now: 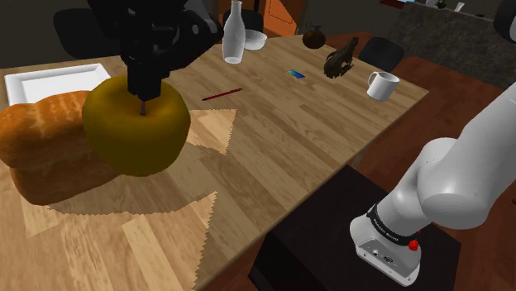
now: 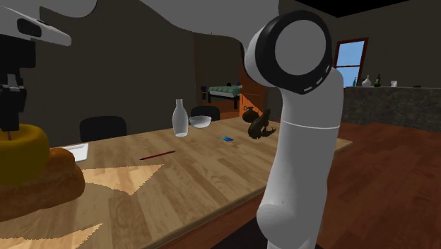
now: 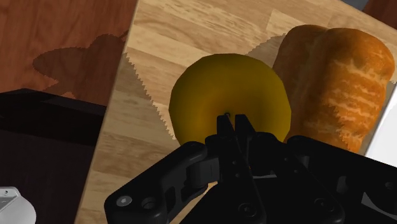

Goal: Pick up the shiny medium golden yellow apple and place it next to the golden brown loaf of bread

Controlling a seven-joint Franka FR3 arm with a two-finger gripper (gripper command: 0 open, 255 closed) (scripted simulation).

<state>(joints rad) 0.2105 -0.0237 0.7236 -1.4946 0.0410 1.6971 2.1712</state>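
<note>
A big golden yellow apple (image 1: 136, 132) (image 2: 21, 155) (image 3: 216, 89) sits close beside the golden brown bread loaf (image 1: 41, 140) (image 2: 42, 187) (image 3: 337, 83), on the side nearer the table's front edge. My black gripper (image 1: 145, 97) (image 3: 232, 121) comes down on the apple's top, fingers pinched together on its thin stem. In the second exterior view the gripper (image 2: 10, 127) stands right above the apple. Whether the apple rests on the wooden table (image 1: 281, 140) or hangs just over it I cannot tell.
A white tray (image 1: 50, 80) lies behind the loaf. Farther along the table are a red pencil (image 1: 222, 94), a glass bottle (image 1: 234, 33), a bowl (image 1: 255, 39), a blue card (image 1: 296, 75), a dark figurine (image 1: 339, 58) and a white mug (image 1: 382, 84). Dark chairs ring the table.
</note>
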